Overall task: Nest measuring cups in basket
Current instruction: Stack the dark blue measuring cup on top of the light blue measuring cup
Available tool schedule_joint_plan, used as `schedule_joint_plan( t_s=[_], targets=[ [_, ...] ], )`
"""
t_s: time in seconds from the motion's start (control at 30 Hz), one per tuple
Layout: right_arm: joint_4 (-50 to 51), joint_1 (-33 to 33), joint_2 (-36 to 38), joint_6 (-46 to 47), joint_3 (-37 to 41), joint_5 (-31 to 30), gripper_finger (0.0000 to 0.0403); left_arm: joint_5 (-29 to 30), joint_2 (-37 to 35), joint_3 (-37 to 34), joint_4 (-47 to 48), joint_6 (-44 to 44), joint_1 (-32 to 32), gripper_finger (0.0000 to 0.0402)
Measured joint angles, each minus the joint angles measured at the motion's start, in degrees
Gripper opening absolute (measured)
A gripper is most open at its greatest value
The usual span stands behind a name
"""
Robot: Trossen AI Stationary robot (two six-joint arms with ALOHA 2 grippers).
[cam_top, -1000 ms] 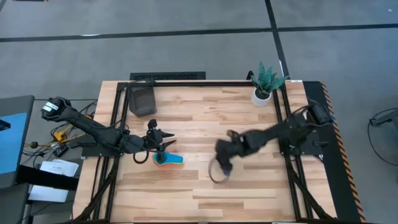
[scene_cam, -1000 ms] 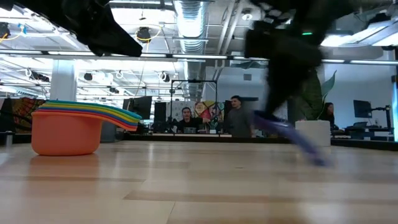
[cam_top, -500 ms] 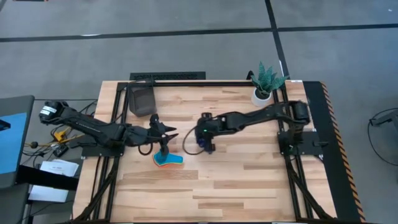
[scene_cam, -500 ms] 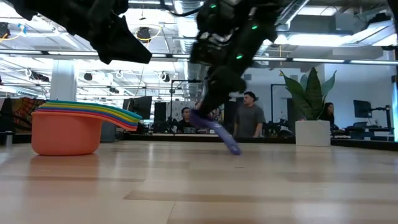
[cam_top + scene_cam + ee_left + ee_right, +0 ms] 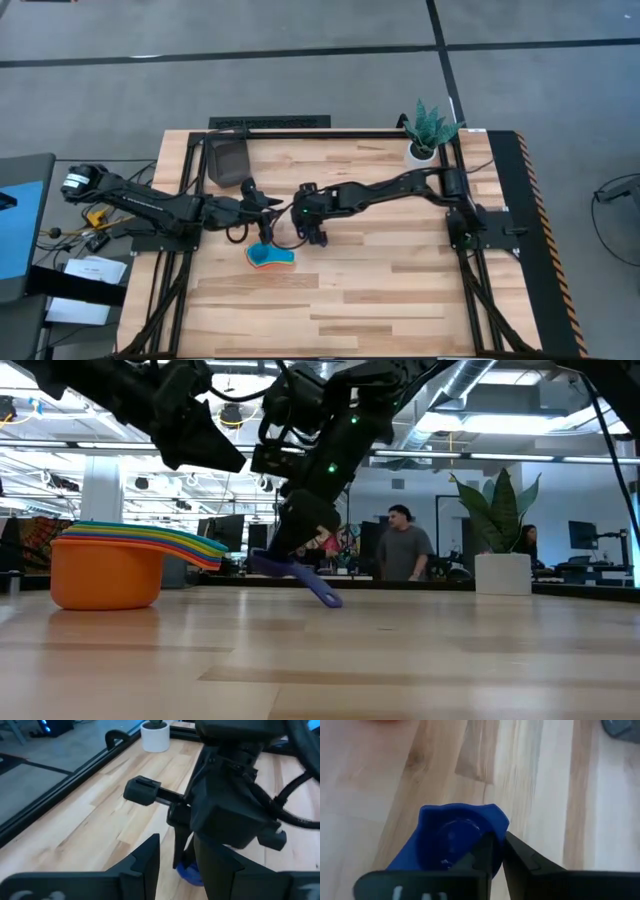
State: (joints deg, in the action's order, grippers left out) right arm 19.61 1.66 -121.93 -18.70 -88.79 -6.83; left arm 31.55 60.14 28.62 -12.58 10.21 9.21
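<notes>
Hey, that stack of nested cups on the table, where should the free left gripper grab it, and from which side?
Probably by the fanned handles. The stack of nested cups stands upright on the table, its flat handles jutting out to one side as a thin layered shelf. The left gripper, hovering just above it, could come down and pinch across that bundle; the round orange bowl looks harder to clamp.

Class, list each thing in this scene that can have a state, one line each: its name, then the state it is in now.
Right gripper: jaws shut on the dark blue cup, held above the table.
Dark blue cup: gripped at its rim, tilted, off the wood.
Stack of cups: nested, upright on the table, not in the basket.
Basket: upright at the table's far left corner.
Left gripper: jaws open, beside the stack.
Plant pot: upright.
</notes>
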Motion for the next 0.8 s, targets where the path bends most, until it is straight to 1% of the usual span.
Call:
schedule_joint_plan(
  t_s=[0.3, 0.4, 0.5, 0.6, 0.63, 0.7, 0.8],
  targets=[
    [-0.89, -0.01, -0.35, 0.6, -0.53, 0.85, 0.0104, -0.37, 0.0, 0.0, 1.14, 0.58, -0.04, 0.0111],
    [-1.38, -0.16, -0.35, 1.75, -0.53, 0.59, 0.0109, -0.72, 0.0, 0.0, 1.16, 0.58, -0.04, 0.0111],
    [-0.93, -0.27, -0.17, 5.14, -0.53, -1.86, 0.0108, -0.94, 0.0, 0.0, 1.24, 0.6, -0.07, 0.0111],
    [2.68, -0.51, 1.78, 10.71, -0.49, -4.98, 0.0107, -1.23, 0.47, 0.0, 1.18, 0.6, -0.6, 0.0111],
    [4.8, -0.71, 2.78, 12.63, -0.53, -5.19, 0.0108, -1.67, 0.9, 0.0, 1.12, 0.87, -1.1, 0.0111],
    [11.03, -1.57, 5.3, 15.8, -0.39, -5.34, 0.0108, -4.31, 1.74, 0.0, 1.27, 1.08, -2.69, 0.0111],
    [12.96, -3.64, 9.76, 18.7, 2.24, -6.15, 0.0107, -10.9, 4.33, 0.07, -0.42, 0.9, -6.11, 0.0111]
  ],
)
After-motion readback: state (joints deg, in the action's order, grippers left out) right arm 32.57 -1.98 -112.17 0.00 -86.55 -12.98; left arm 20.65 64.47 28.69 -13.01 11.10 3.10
